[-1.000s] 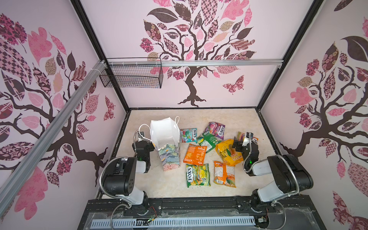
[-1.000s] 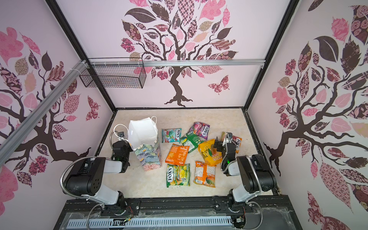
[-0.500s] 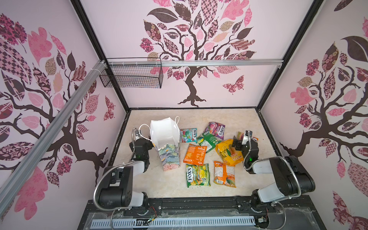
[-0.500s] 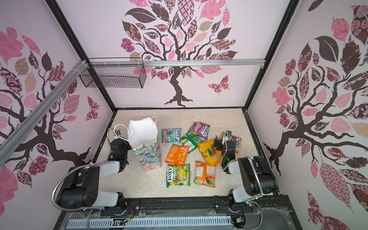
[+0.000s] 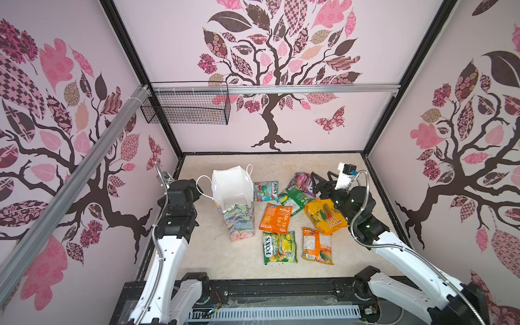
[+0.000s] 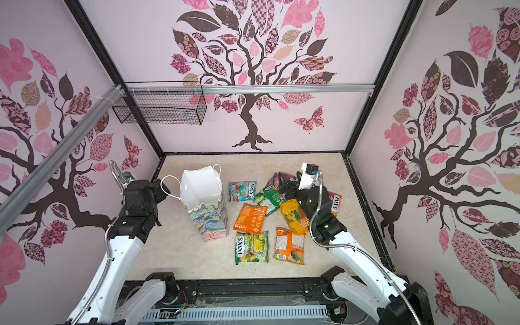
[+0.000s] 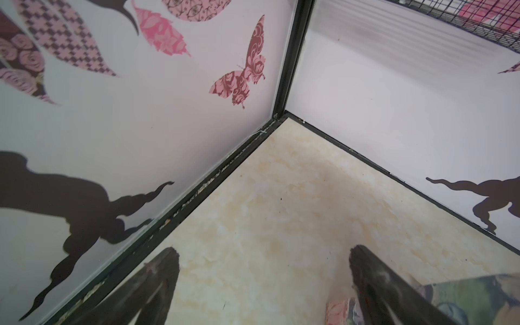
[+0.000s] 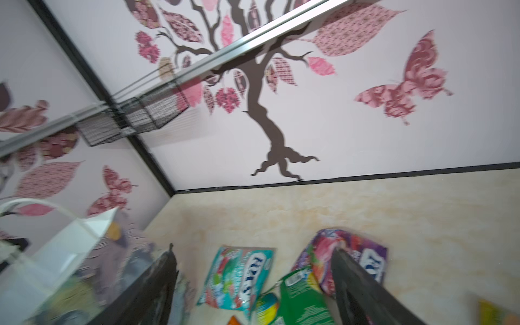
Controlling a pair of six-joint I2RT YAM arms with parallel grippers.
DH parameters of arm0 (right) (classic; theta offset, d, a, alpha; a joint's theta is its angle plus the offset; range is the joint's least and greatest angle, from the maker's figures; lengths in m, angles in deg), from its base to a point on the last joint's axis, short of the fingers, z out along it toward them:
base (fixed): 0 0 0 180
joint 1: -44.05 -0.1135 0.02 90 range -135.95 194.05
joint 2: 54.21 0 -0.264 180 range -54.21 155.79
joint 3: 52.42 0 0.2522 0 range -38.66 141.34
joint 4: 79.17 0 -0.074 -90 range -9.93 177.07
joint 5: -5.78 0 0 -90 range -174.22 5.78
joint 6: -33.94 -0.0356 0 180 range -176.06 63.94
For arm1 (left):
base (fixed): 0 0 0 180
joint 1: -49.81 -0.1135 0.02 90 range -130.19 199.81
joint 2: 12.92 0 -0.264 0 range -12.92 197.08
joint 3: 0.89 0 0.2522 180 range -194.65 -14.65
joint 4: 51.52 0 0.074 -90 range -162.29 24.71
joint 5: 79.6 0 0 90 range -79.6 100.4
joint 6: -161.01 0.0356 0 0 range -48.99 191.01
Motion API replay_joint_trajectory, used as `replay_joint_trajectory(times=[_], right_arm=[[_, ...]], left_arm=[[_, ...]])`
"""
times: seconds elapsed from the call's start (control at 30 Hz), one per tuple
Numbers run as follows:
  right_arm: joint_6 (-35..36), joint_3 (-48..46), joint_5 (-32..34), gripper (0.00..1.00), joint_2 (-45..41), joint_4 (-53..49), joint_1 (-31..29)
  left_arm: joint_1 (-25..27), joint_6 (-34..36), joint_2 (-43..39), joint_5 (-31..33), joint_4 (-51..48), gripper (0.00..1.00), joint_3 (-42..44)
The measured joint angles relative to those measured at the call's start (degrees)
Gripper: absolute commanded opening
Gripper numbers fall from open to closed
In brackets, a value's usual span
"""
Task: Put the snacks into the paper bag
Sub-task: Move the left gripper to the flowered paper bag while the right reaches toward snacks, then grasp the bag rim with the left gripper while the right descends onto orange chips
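The paper bag (image 5: 239,222) stands upright left of centre, its white inside (image 6: 201,185) open upward. Snacks lie flat to its right: a teal pouch (image 5: 266,191), a purple one (image 5: 302,180), green (image 5: 294,200), orange (image 5: 275,218), yellow (image 5: 323,216), a green-yellow FOX'S pouch (image 5: 280,247) and an orange-white one (image 5: 316,246). My right gripper (image 5: 319,184) hovers open over the purple and green pouches. In its wrist view (image 8: 252,249) the teal pouch (image 8: 239,278) lies between the fingers, untouched. My left gripper (image 5: 198,189) stands open beside the bag's cord handle, over bare floor (image 7: 264,250).
A black wire basket (image 5: 185,108) hangs on the back wall under a metal rail (image 5: 309,88). Patterned walls close in the floor on three sides. Another orange FOX'S pouch (image 6: 335,204) lies half under the right arm. Bare floor stretches behind the snacks.
Both arms have risen and reached out. The right gripper has moved from above the yellow pouch toward the back left, over the purple and green pouches. The left gripper has shifted slightly back.
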Motion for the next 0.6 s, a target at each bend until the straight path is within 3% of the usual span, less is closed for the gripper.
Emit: replay_joint_trajectory(times=[0.13,0.2,0.43,0.6], right_arm=[[-1.68,4.35,1.64,0.86,1.77,-5.99,-10.80],[-1.66,5.90,1.03,0.86,3.15,-8.46,-13.29],[-1.86,9.16,1.05,0.89,4.28,-22.91,-14.03],[-2.34,13.09,2.29,0.92,5.66,-29.88,-13.92]], left_arm=[[0.00,-2.45,-6.38,-1.51,-9.25,0.98,-0.04],[-0.07,-2.54,-7.89,-3.34,-13.79,0.98,-1.22],[-0.09,-0.42,-8.63,-15.34,-24.37,0.98,-8.28],[-0.09,0.24,-9.51,-22.34,-29.22,0.92,-12.83]])
